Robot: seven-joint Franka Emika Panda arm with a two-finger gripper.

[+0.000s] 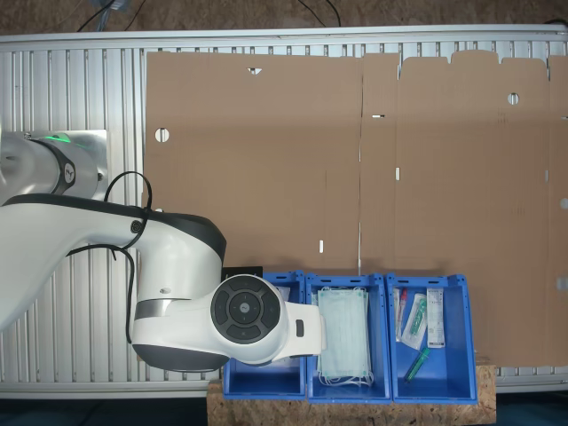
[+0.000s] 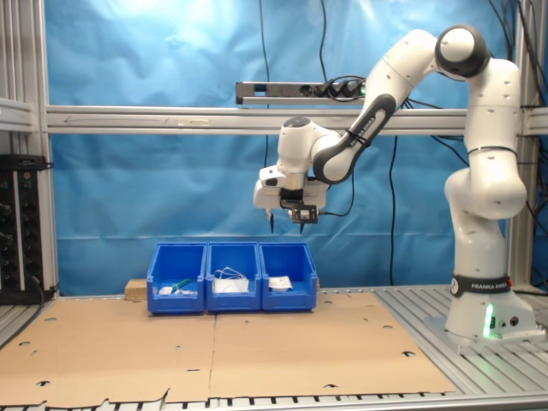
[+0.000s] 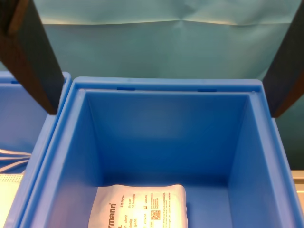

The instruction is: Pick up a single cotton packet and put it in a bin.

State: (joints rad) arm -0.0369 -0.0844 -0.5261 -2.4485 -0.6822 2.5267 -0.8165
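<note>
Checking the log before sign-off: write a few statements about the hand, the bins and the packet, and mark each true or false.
1. The hand hangs above the bin. True.
2. The hand grips a packet. False: its fingers stand apart with nothing between them.
3. A printed white packet lies in the bin under the hand. True.
4. The middle bin holds syringes. False: it holds pale green face masks.
</note>
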